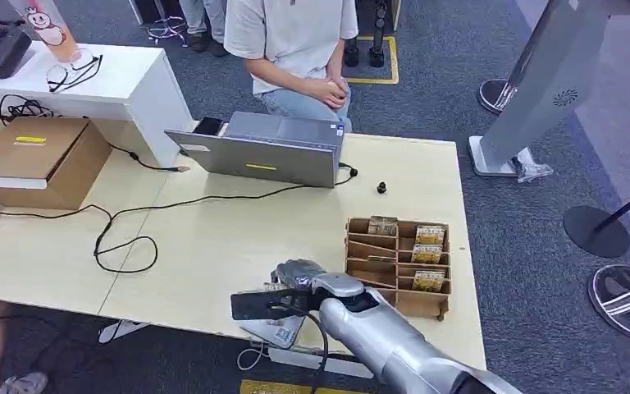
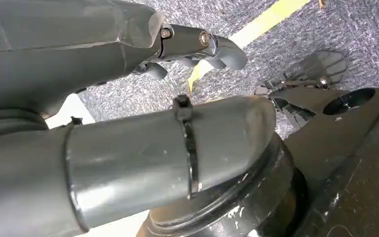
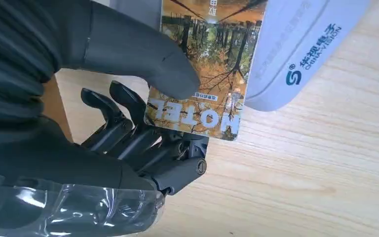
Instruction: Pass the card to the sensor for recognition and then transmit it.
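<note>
Right hand [image 3: 79, 118] fingers [image 3: 128, 133] and thumb pinching the glossy autumn-picture hotel card [image 3: 205, 74], laid over the white rounded plastic sensor [image 3: 301, 54] just past the fingertips (being read, probably). Handing over not yet done. Left hand [image 2: 128, 74] holding nothing.

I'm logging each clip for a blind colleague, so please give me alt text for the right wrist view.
The right robot hand pinches a hotel card between thumb and fingers, holding it over a white card reader with blue lettering. Both sit above a pale wooden table.
</note>
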